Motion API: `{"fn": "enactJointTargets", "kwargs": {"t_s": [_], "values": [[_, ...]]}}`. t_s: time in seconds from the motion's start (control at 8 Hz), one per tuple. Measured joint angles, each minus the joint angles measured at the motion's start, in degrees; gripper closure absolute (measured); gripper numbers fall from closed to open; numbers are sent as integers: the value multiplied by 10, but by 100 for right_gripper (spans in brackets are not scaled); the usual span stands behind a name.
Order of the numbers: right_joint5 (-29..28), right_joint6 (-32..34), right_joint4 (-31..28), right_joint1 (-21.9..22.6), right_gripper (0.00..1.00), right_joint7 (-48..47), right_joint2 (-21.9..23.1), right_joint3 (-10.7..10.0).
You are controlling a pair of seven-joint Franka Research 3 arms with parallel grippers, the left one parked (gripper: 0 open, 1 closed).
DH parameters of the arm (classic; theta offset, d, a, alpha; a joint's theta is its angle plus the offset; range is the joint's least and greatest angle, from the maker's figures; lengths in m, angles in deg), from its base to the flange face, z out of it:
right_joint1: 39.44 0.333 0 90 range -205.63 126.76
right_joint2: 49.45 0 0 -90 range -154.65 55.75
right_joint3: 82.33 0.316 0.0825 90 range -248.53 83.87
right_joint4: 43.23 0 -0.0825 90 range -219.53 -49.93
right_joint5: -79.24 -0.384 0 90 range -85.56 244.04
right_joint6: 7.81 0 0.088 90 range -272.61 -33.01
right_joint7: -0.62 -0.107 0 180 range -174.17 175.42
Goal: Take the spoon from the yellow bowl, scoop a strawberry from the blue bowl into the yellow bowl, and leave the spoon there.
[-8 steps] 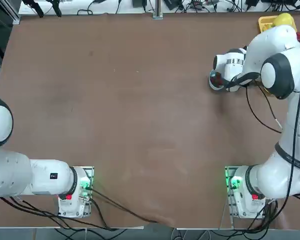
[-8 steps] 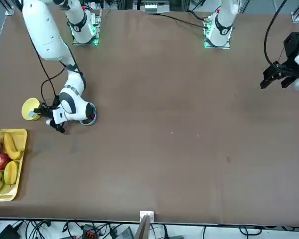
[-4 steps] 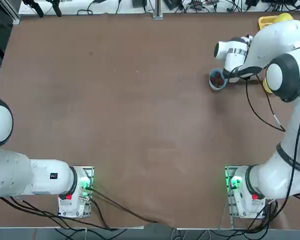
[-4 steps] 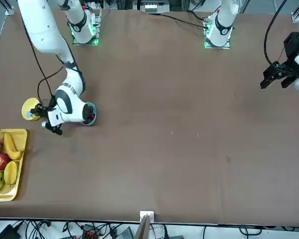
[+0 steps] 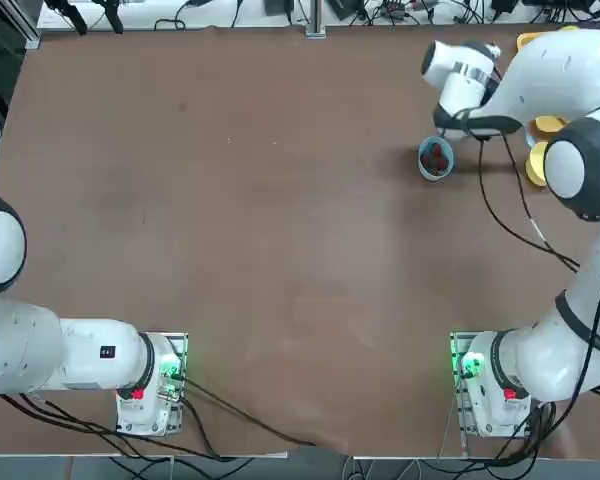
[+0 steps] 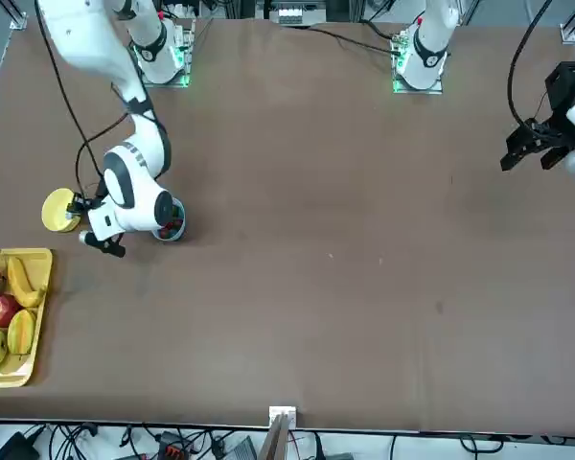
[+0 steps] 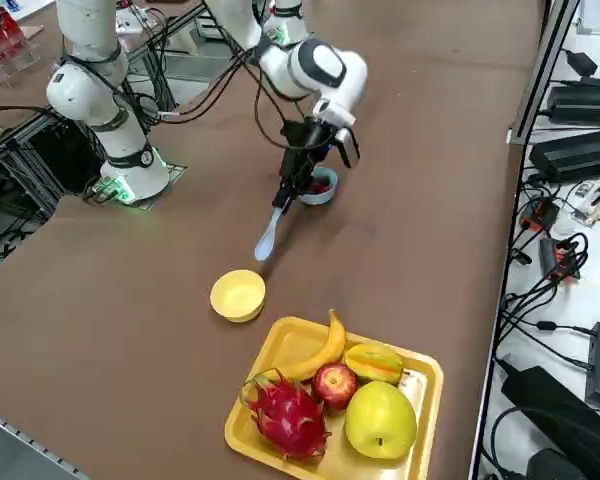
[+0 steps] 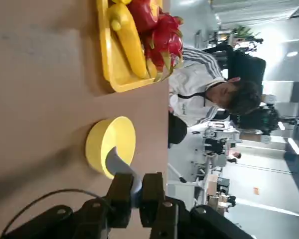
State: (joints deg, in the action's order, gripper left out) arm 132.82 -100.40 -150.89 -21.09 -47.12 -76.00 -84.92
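Note:
My right gripper (image 7: 293, 183) is shut on the handle of the pale spoon (image 7: 267, 238), which hangs slanted in the air with its scoop end low over the table between the two bowls. In the wrist view the fingers (image 8: 122, 191) pinch the spoon (image 8: 118, 163), and the yellow bowl (image 8: 109, 145) lies just beyond it. The yellow bowl (image 7: 238, 295) looks empty. The blue bowl (image 7: 321, 187) holds red strawberries (image 5: 436, 155) and sits right beside my wrist. From the front, the gripper (image 6: 102, 240) is between the yellow bowl (image 6: 57, 211) and the blue bowl (image 6: 171, 223).
A rectangular yellow tray (image 7: 407, 375) with a banana, an apple, a dragon fruit and other fruit stands near the table's far right corner, close behind the yellow bowl. The tray (image 6: 34, 316) is well away from my gripper. A person (image 8: 209, 97) sits beyond the table edge.
My right arm has risen and swung away from the yellow bowl with the spoon in its fingers. The blue bowl, covered by the wrist before, now shows in the top view.

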Motion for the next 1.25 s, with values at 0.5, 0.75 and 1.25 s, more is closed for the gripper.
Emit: {"fn": "enactJointTargets", "kwargs": {"t_s": [0.5,0.75,1.25], "values": [[-246,12,86,16,88,128,68,1],[-382,-3,107,17,88,133,90,1],[-464,-50,106,23,88,42,80,2]]}}
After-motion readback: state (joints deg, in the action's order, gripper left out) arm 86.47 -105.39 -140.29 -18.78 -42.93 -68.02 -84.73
